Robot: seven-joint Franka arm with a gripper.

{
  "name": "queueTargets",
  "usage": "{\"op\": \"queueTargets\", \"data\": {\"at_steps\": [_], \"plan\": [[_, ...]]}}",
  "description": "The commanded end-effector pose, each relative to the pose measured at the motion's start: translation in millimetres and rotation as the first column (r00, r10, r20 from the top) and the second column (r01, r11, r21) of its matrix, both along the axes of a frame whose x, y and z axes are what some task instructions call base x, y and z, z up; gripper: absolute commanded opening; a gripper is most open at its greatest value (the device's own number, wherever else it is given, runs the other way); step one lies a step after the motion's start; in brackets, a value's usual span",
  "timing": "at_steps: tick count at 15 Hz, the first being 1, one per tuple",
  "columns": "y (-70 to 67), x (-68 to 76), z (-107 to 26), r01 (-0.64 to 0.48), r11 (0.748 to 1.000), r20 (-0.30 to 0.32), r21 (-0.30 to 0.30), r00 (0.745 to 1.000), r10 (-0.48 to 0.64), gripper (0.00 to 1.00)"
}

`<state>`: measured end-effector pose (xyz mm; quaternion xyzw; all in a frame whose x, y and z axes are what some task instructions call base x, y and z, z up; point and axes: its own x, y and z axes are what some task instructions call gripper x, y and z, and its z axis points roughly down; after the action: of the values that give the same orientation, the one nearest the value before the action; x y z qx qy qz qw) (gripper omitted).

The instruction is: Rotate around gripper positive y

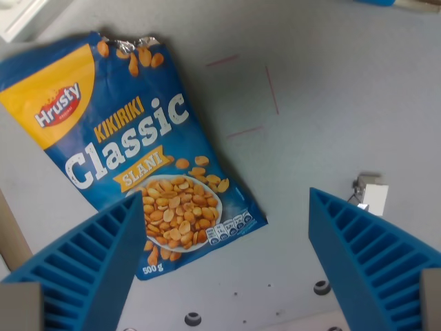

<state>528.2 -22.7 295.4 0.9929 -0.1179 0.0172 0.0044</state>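
Hovering with my gripper (224,255) spread wide and holding nothing, I see the peanut bag (131,155) flat on the grey table (331,103), probably nearer my finger (93,265) at the wrist view's left, its long axis slanting toward the far-left corner.

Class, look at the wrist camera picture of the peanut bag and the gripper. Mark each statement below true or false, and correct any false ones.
1. The peanut bag lies flat on the grey table. True.
2. The gripper is shut on the bag. False: it is open and holds nothing.
3. The bag is red. False: it is blue with a yellow corner.
4. Thin pink lines are marked on the table. True.
5. The gripper's fingers are blue and ribbed. True.
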Motion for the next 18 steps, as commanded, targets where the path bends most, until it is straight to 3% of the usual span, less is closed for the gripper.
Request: {"op": "queueTargets", "data": {"at_steps": [1,18], "plan": [[0.5,-9.6,-1.2,0.006,0.998,0.199,-0.055,0.98,0.005,1.0],[0.5,-9.6,-1.2,0.022,0.994,0.408,-0.106,0.913,0.023,1.0]]}}
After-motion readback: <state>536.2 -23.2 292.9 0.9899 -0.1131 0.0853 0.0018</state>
